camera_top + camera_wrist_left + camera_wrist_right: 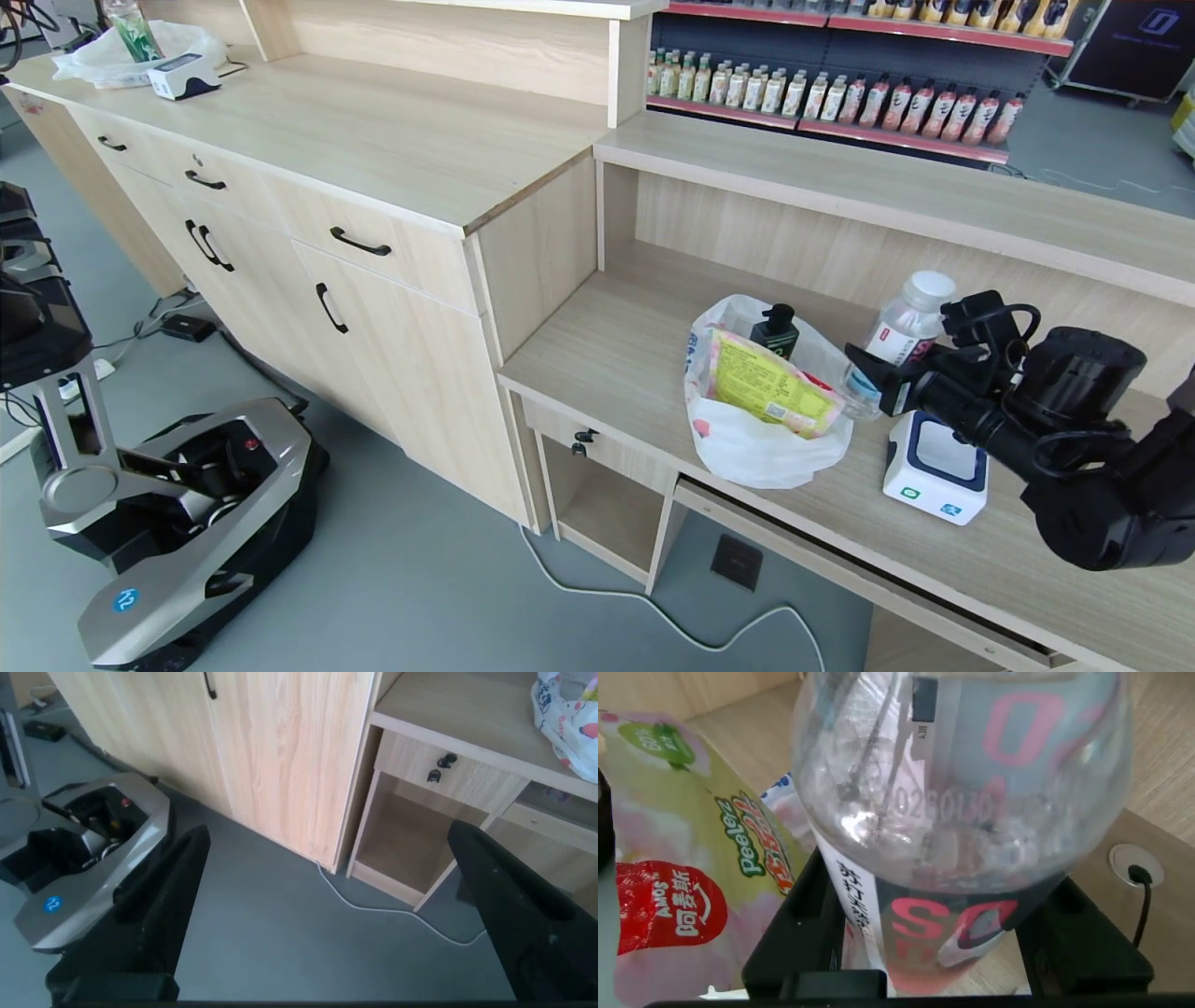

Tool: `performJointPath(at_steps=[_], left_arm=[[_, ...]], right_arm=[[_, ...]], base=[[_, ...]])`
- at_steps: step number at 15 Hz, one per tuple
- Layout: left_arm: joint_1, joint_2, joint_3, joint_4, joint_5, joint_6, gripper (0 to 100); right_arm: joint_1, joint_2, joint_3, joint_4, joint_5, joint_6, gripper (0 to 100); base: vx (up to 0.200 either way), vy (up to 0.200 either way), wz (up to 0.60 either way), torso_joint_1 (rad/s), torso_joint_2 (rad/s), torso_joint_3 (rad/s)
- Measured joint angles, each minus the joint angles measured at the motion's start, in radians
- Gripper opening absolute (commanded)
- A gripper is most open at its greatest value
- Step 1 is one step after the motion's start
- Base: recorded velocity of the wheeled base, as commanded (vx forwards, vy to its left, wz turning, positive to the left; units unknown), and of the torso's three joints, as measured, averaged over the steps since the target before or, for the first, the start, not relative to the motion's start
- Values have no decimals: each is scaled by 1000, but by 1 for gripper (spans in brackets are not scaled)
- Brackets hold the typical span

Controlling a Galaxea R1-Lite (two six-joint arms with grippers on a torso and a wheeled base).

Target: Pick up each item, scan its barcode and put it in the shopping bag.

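My right gripper [876, 381] is shut on a clear bottle [904, 329] with a white cap and a red-and-white label, held upright just right of the white shopping bag [747, 453]. The bag lies open on the low desk and holds a yellow snack pack [770, 385] and a black bottle [777, 329]. The right wrist view has the clear bottle [962, 812] close up between the black fingers [789, 943], with the snack pack [682, 859] beside it. A white barcode scanner [935, 469] stands under my right arm. My left gripper [327, 905] hangs open over the floor, left of the desk.
The low wooden desk [635, 345] has a raised back ledge and a tall cabinet [392, 308] on its left. A keyed drawer [439, 765] sits under the desk edge. A cable [653, 607] runs across the floor. Store shelves [822, 93] of bottles stand behind.
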Motion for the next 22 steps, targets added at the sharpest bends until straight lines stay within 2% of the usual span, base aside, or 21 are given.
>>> performJointPath(at_steps=[8, 14, 22], left_arm=[[0, 0, 0, 0, 0, 0, 100], [0, 0, 0, 0, 0, 0, 100], [0, 0, 0, 0, 0, 0, 100]], right_arm=[[8, 126, -9, -76, 11, 0, 0], [16, 177, -95, -81, 15, 0, 0], [43, 229, -141, -80, 20, 0, 0]], base=[[0, 0, 0, 0, 0, 0], [0, 0, 0, 0, 0, 0], [0, 0, 0, 0, 0, 0]])
